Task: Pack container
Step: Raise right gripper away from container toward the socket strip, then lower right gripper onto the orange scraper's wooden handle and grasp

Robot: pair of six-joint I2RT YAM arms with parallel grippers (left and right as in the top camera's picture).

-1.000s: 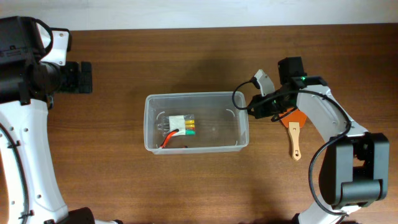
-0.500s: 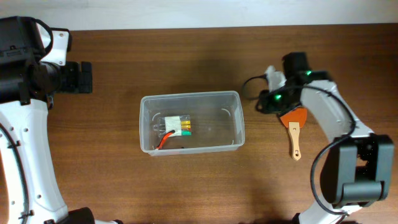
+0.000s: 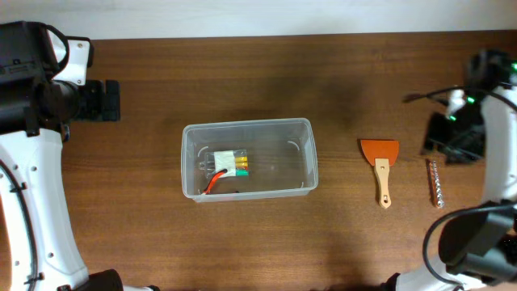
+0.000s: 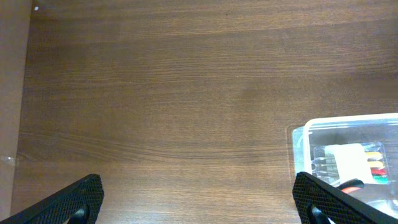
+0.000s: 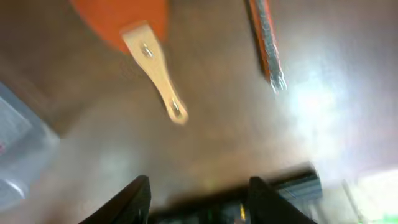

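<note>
The clear plastic container (image 3: 249, 158) sits mid-table with a small white packet with coloured tips and a red wire (image 3: 229, 165) inside. Its corner also shows in the left wrist view (image 4: 348, 149), and blurred at the left edge of the right wrist view (image 5: 18, 155). An orange scraper with a wooden handle (image 3: 380, 167) and a thin metal bit (image 3: 435, 183) lie right of it; both show in the right wrist view, the scraper (image 5: 146, 50) and the bit (image 5: 267, 43). My right gripper (image 3: 452, 137) is open and empty, right of the scraper. My left gripper (image 3: 101, 101) is open and empty at far left.
The table's far edge runs along the top of the overhead view. A lighter strip borders the table at the left of the left wrist view (image 4: 12, 93). The right wrist view is motion-blurred.
My right arm has pushed the container's right end and swung far to the right, past the scraper. The container ended slightly further left. The left arm has not moved.
</note>
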